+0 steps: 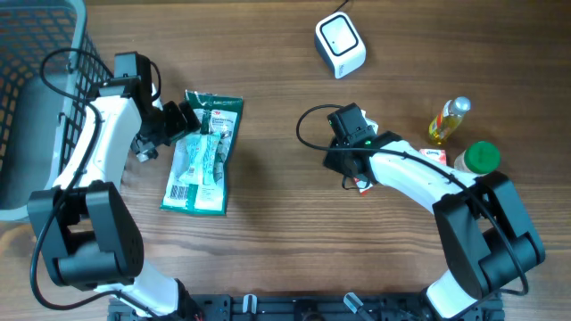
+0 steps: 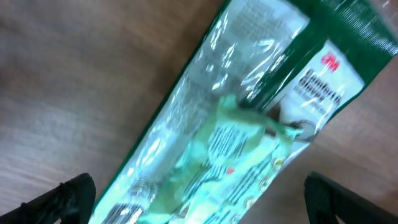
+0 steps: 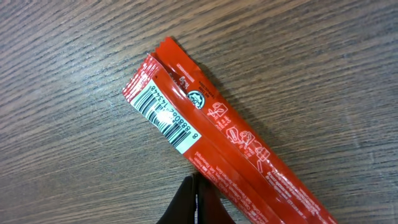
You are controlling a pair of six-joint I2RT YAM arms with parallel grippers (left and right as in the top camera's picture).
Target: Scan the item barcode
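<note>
**At the table's right half: red packet under closed fingers; green packet under spread fingers on the left**

Beneath the right wrist camera, the right gripper (image 3: 196, 190) has its two fingertips pressed together into a single dark point. That point meets the lower edge of the red packet (image 3: 230, 149). Whether the fingertips nip the film or only rest against it cannot be told.

- Red packet: lies flat on the wooden table (image 3: 74, 56), running diagonally. Its white barcode (image 3: 165, 115) faces up near the crimped end, with part of the digits readable. The far end is cut off at the frame's corner.
- Same packet from overhead: only a red sliver shows under the arm, and the barcode is not visible.

The left gripper (image 2: 199, 196) has its fingers (image 2: 68, 193) spread wide, one at each lower corner of the left wrist view.

- Green packet (image 2: 249, 124): lies between and beyond the fingers, blurred, with its print mostly unreadable. Overhead shows it whole, lengthwise on the table, a small barcode at its near left corner.

Seen from overhead only:

- White box-shaped device (image 1: 340, 43) with a cable, at the far edge, well apart from both packets.
- Yellow bottle (image 1: 448, 120), lying tilted at the right.
- Green-capped container (image 1: 482, 158), just beside the right arm and partly hidden by it.
- Grey wire basket (image 1: 36, 98), cut off by the left edge.
</note>
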